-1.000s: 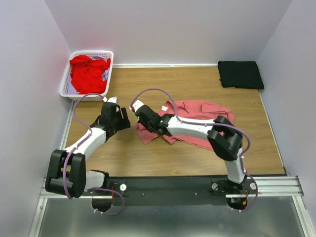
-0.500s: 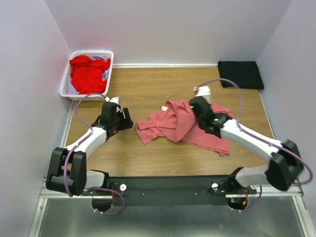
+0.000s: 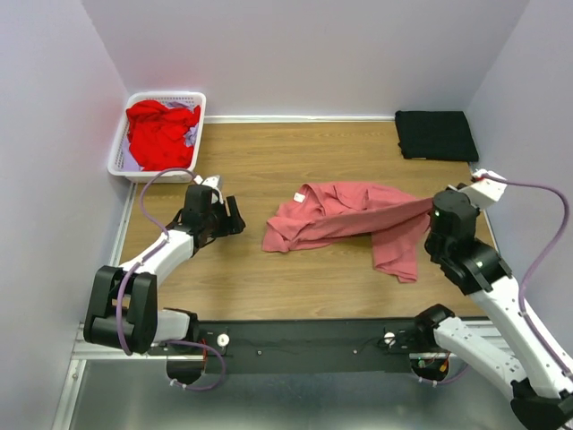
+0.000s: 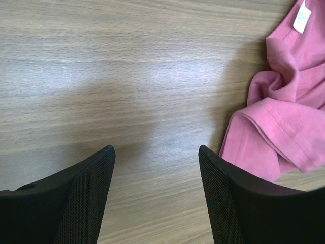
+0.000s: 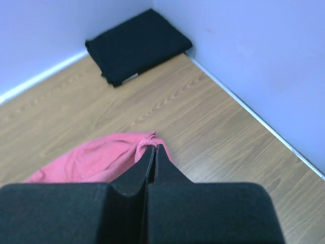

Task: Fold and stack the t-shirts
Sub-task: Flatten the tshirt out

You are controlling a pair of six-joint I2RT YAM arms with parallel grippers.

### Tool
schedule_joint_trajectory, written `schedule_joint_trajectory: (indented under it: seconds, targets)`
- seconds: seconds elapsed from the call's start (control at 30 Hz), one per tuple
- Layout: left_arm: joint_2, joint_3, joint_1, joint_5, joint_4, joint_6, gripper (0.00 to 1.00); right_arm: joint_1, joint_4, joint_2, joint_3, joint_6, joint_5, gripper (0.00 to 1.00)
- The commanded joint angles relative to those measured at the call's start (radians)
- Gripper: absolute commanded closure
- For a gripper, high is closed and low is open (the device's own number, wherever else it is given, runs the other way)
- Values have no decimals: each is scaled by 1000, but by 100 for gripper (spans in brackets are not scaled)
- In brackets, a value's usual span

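Right gripper (image 5: 154, 151) pinched on an edge of the salmon-pink t-shirt (image 3: 358, 215), draped mid-surface (image 3: 286, 152). Left gripper (image 4: 156, 150) wide, empty, beside its bunched end. Cloth looks limp and light: grab a hem corner, not the bunch.

Pale lilac walls (image 3: 304, 54) close me in on three sides of a wood-grain desk (image 3: 269, 152). A white strip (image 3: 295, 117) runs along their foot; grey sheet metal (image 3: 313, 401) lies below the near edge.
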Motion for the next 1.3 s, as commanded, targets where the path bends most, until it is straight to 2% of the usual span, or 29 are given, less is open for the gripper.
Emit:
schedule_joint_trajectory:
  seconds: [0.0, 0.17, 0.33, 0.5, 0.7, 1.13, 1.27]
  targets:
    - [13, 20, -2, 66, 16, 33, 25, -5, -47, -124, -14, 43, 73, 97]
    - [51, 97, -23, 108, 8, 41, 25, -5, -73, -297, -26, 41, 21, 99]
    - [138, 196, -110, 111, 8, 44, 25, -7, -96, -426, 2, 26, 36, 100]
    - [275, 316, -247, 164, -14, 36, 25, -5, -145, -364, 8, 38, -40, 100]
    - [395, 388, -331, 252, -52, 50, 25, -5, -148, -312, -18, 83, -99, 100]
    - [493, 424, -408, 348, -84, 85, 25, -7, -147, -268, -41, 96, -131, 100]
    - [534, 442, -410, 361, -72, 75, 33, -5, -148, -260, -46, 101, -134, 100]
